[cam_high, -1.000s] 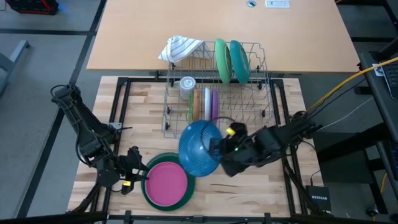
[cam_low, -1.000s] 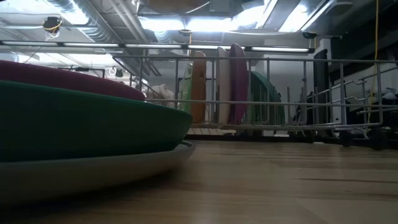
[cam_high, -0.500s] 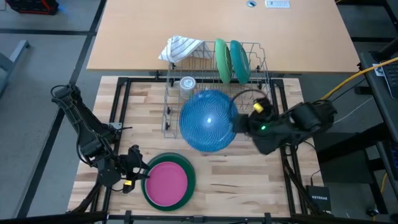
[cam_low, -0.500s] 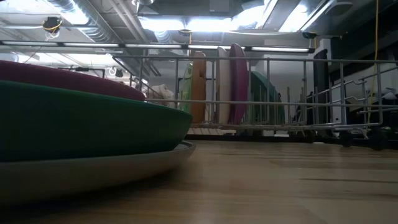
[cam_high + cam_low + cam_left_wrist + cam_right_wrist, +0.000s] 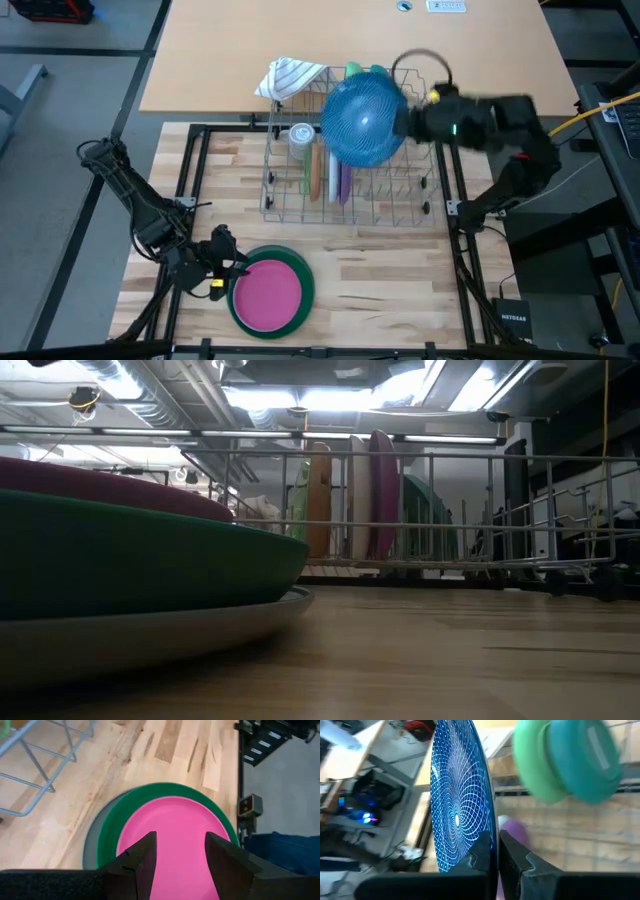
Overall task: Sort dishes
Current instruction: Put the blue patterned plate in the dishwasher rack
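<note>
- We're mid-carry: our right gripper is clenched on the blue plate's rim, plate tilted face up over the dish rack.
- Ahead of those jaws stand the green and teal plates; next we need a free slot beside them.
- Our left gripper hangs released over the pink plate.

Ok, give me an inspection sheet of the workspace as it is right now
Surface: wooden table.
Job's things: blue plate held tilted face up over the dish rack; green and teal plates racked; pink plate stacked on green plate.
Clutter: striped cloth, clear glass.
Grippers: right gripper shut on the blue plate; left gripper open over the pink plate.
Cables: yellow cable.
Surroundings: tan desk.
</note>
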Tool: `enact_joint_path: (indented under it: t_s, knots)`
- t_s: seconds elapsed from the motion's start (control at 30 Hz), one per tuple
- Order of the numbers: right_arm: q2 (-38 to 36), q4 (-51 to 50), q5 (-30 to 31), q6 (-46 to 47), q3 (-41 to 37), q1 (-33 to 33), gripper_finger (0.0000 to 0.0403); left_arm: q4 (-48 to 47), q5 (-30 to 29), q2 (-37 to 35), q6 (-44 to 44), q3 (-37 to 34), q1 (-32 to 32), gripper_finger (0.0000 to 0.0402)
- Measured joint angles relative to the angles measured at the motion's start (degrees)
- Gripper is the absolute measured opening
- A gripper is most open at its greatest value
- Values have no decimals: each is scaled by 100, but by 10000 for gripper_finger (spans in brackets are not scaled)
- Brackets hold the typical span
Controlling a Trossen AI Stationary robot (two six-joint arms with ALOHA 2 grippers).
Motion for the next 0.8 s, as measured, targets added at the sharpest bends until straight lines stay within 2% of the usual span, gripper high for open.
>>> enact_joint_path:
  t_s: [0.13, 0.27, 0.53, 0.8]
  knots:
    - [-186, -11, -650, -830, -4, -1092, 16, -4, -2, 0, 0, 0, 239, 156]
    - [-359, -7, -699, -1356, -4, -1733, 16, -7, -2, 0, 150, 0, 479, 156]
    - [-560, 11, -534, -2054, -9, -2235, 16, -11, -4, 0, 730, 0, 914, 156]
    - [-1018, 11, -510, -2515, -24, -2737, 16, -11, -2, 0, 786, 0, 1202, 156]
